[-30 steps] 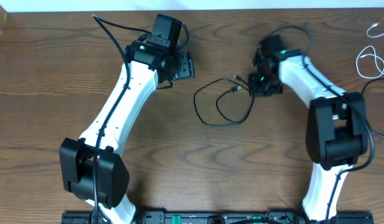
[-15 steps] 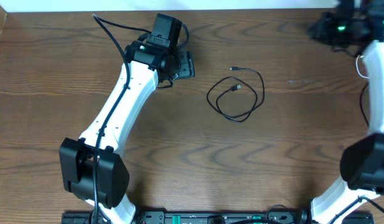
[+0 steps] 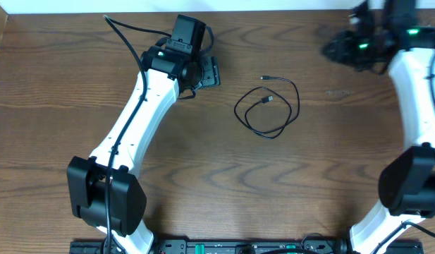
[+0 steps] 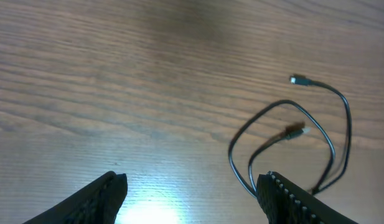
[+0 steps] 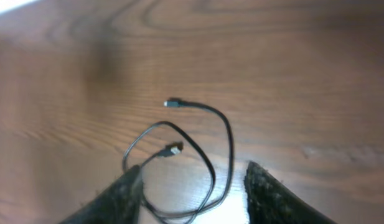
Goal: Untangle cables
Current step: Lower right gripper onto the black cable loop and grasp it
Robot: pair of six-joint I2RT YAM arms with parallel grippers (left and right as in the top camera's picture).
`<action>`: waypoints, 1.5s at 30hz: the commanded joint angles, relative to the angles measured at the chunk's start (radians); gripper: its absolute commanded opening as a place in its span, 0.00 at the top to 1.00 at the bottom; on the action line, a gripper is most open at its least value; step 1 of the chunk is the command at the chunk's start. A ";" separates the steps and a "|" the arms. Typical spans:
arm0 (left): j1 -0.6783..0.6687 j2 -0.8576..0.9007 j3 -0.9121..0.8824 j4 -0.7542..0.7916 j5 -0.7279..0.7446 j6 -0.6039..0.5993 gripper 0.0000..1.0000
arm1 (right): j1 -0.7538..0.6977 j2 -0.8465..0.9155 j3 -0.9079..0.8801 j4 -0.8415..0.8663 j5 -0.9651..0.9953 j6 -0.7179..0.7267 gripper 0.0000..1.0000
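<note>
Black cable (image 3: 268,107) is laid alone in a loose loop, seemingly set apart as freed, with left gripper (image 4: 192,177) and right gripper (image 5: 195,168) held open, empty.

Both arms are built of smooth white shells joined by bulky black housings. On the left arm (image 3: 143,106) a thin black wire (image 3: 120,134) lies along the white link. A boxy black camera block (image 3: 187,32) caps the wrist, with a small green light (image 3: 161,53) beside it. The right arm (image 3: 414,92) has the same white links, a rounded black joint (image 3: 406,185) and green lights (image 3: 362,46) in its dark wrist. The left gripper (image 4: 192,179) has black fingers (image 4: 107,191), one of them ribbed with fine teeth. The right gripper (image 5: 193,168) has black fingers (image 5: 266,193) too, blurred at the edges.
</note>
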 commanded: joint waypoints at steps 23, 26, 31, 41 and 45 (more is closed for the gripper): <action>0.080 0.001 0.008 -0.003 -0.114 0.016 0.28 | 0.382 0.024 -0.409 0.175 0.026 -0.565 0.34; 0.092 0.001 0.008 -0.005 -0.114 0.016 0.28 | 0.425 0.024 -0.465 0.177 0.028 -0.616 0.36; 0.094 0.001 0.008 -0.008 -0.114 0.017 0.28 | 0.483 0.024 -0.540 0.205 0.128 -0.640 0.42; 0.094 0.001 0.008 -0.008 -0.114 0.017 0.28 | 0.504 0.024 -0.592 0.268 0.311 -0.560 0.36; 0.094 0.001 0.008 -0.008 -0.114 0.017 0.28 | 0.515 0.024 -0.608 0.293 0.315 -0.558 0.36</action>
